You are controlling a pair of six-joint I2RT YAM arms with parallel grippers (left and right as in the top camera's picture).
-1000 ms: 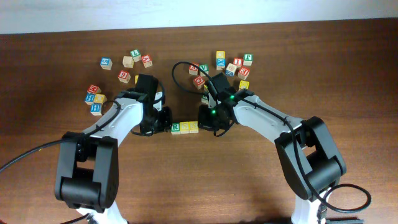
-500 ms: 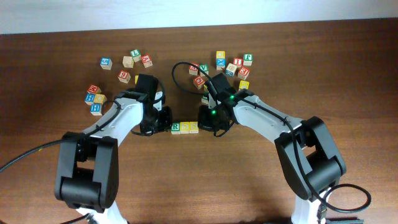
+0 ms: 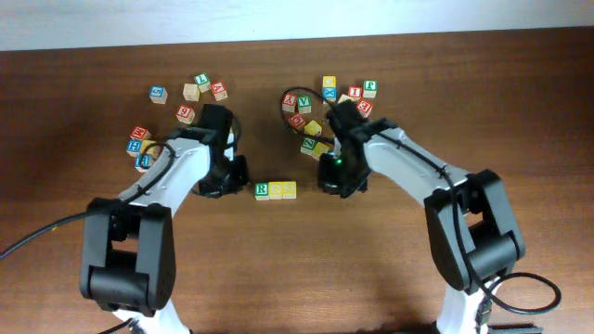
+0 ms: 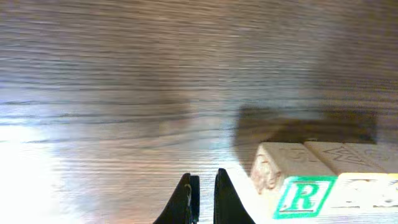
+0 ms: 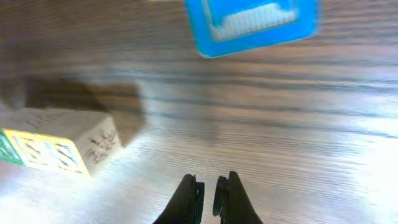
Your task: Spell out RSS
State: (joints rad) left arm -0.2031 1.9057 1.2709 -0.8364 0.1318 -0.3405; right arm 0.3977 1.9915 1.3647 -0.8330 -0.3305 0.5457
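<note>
Overhead: left gripper (image 3: 236, 176) pinched closed, holding nothing, just left of the block row at frame centre. Right gripper (image 3: 332, 178) likewise closed and empty, near the row's right end. The row reads green R block (image 3: 262, 189), then two yellow blocks (image 3: 277, 189), touching.
Left wrist: fingers nearly together; R block at lower right.
Right wrist: a yellow block at left, blue block (image 5: 252, 22) at top edge.

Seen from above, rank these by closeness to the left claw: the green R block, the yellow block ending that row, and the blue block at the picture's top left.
From the left gripper:
1. Green R block, just beside it, at the row's near end.
2. Yellow end block, at the row's far end.
3. Blue block, top left, far off.
</note>
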